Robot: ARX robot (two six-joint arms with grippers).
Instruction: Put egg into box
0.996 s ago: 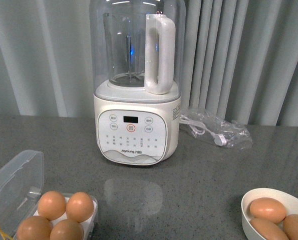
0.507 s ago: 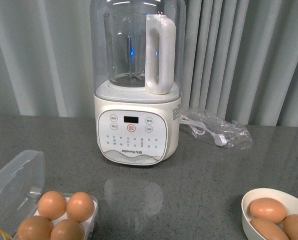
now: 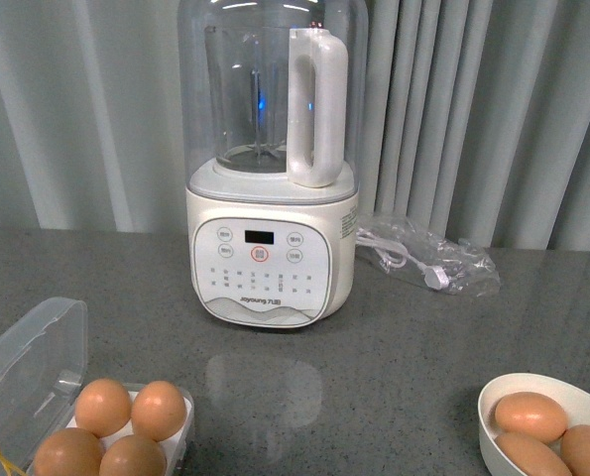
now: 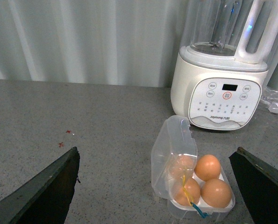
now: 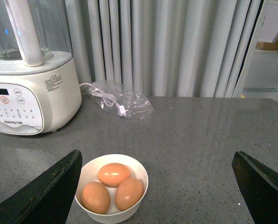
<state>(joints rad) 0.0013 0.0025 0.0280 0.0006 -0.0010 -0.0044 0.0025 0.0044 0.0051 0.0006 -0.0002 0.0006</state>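
As the box (image 4: 174, 150) lies open, four smooth orange-brown eggs (image 4: 208, 167) fill it.

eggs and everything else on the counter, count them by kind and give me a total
eggs: 7 (4 in the box, 3 in the bowl)
box: 1
bowl: 1
blender: 1
bagged cable: 1
total: 11

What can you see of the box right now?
The box is a small clear plastic case with a white inner tray, its hinged lid open and standing up. All four holes hold brown eggs. A yellow and blue band trails across it. It sits on the grey table before the blender, nothing else touching it.
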